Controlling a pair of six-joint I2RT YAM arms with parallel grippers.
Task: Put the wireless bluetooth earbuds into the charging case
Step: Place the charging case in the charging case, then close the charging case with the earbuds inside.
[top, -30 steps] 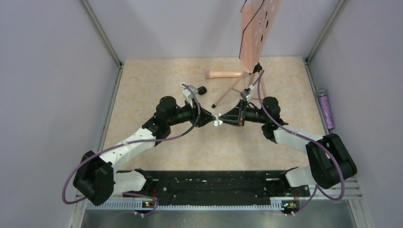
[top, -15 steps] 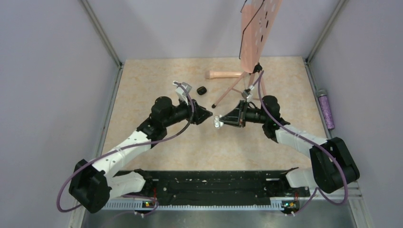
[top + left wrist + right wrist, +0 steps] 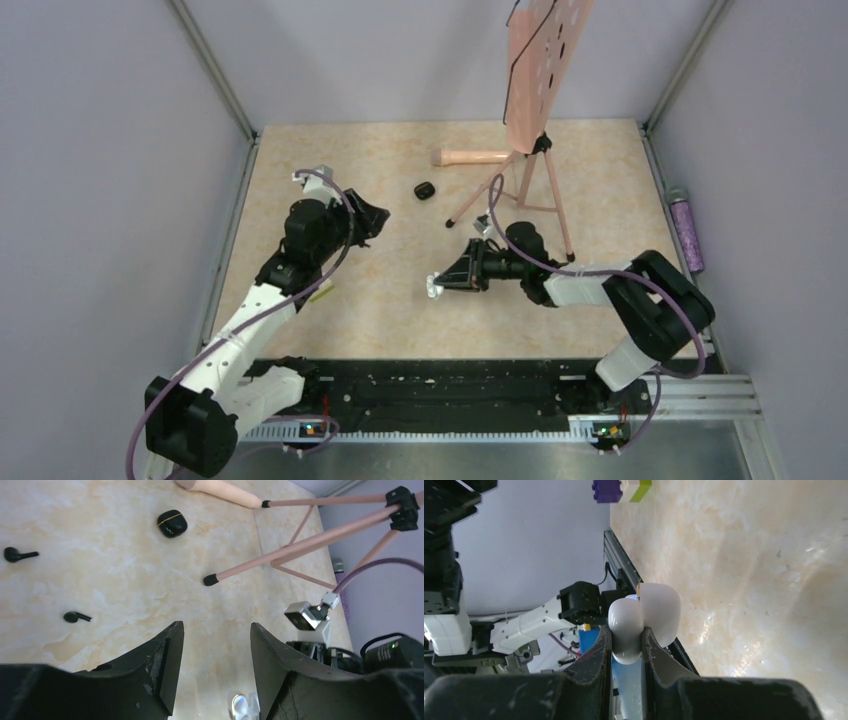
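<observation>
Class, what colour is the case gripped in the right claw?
White and glossy. The case in the right claw shows best in the right wrist view.

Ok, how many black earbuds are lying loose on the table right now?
2, both on the table in the left wrist view: the upper earbud at the left edge, the lower earbud below it. Others may be hidden.

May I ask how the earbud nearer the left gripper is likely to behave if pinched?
The earbud looks tiny beside the left gripper, so it is probably very light and easily flicked away. Its rounded head and thin stem suggest it may pivot or slip when pinched.
</observation>
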